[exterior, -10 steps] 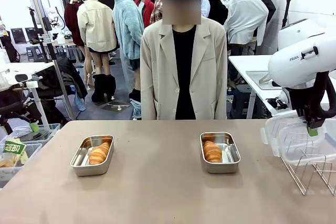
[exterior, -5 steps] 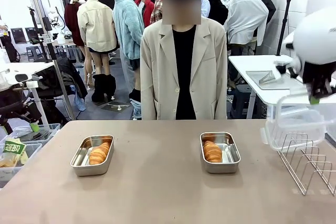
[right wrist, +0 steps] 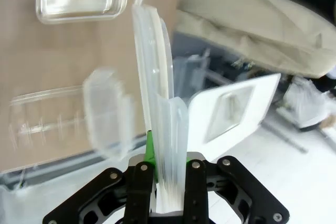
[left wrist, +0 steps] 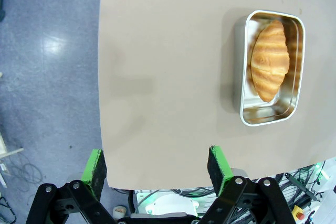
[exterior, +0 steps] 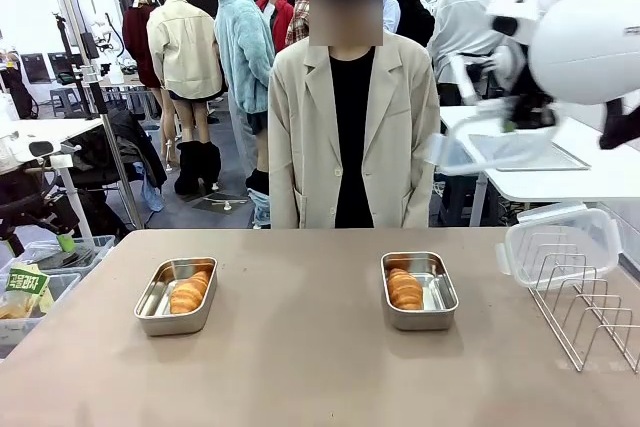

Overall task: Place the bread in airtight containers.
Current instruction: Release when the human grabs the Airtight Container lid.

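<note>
Upward and toward the middle, the right gripper (right wrist: 165, 174) is carrying a clear plastic lid (right wrist: 155, 77), which a second ago was down at the wire rack (exterior: 572, 332); its jaws are clamping the lid's edge. A second lid (exterior: 560, 242) is resting on the rack. The right steel tin (exterior: 440, 319), holding a ridged golden croissant (exterior: 404, 288), is lying below and left of the carried lid, with its long axis pointing toward the person; the right arm is nearer. The left gripper (left wrist: 156, 163) is hanging open beside the left tin (left wrist: 243, 77).
</note>
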Action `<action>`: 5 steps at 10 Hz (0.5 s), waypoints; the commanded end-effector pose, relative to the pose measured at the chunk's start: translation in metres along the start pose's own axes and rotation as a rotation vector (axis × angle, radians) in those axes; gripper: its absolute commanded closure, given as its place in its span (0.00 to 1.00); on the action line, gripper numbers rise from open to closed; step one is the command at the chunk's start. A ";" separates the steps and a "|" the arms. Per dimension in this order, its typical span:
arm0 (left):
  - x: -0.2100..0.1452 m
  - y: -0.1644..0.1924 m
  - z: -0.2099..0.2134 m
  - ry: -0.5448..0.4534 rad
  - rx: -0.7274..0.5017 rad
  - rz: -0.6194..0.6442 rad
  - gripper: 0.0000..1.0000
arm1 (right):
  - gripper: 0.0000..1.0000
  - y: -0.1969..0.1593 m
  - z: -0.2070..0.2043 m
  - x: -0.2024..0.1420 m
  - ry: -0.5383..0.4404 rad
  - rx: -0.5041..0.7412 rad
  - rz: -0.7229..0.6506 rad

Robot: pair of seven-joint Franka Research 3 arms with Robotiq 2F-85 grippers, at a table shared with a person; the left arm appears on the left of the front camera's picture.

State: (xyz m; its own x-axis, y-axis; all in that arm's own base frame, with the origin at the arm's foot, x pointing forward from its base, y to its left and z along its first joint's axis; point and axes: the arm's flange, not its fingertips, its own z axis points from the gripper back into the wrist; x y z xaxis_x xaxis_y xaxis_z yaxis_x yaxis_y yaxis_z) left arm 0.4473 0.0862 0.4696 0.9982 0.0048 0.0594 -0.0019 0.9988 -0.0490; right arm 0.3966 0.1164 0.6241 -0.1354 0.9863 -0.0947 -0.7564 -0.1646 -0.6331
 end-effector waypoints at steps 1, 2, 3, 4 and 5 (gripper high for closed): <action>0.000 0.000 -0.001 -0.013 0.013 0.018 0.00 | 1.00 -0.043 -0.035 0.012 -0.099 -0.050 0.014; 0.000 0.000 -0.001 -0.013 0.013 0.018 0.00 | 1.00 -0.059 -0.045 0.023 -0.096 -0.036 0.023; 0.000 0.000 -0.001 -0.013 0.013 0.018 0.00 | 1.00 -0.071 -0.052 0.033 -0.099 0.009 0.040; 0.000 0.000 -0.001 -0.013 0.013 0.018 0.00 | 1.00 -0.079 -0.060 0.039 -0.074 0.019 0.040; 0.000 0.000 -0.001 -0.013 0.013 0.018 0.00 | 1.00 -0.082 -0.068 0.042 -0.063 0.045 0.031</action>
State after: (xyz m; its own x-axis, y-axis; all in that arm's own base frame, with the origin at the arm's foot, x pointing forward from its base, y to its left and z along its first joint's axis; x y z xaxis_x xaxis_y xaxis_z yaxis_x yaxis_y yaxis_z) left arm 0.4474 0.0862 0.4693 0.9983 0.0048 0.0589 -0.0019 0.9988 -0.0490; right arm 0.4915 0.1738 0.6098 -0.1991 0.9781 -0.0611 -0.7574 -0.1931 -0.6238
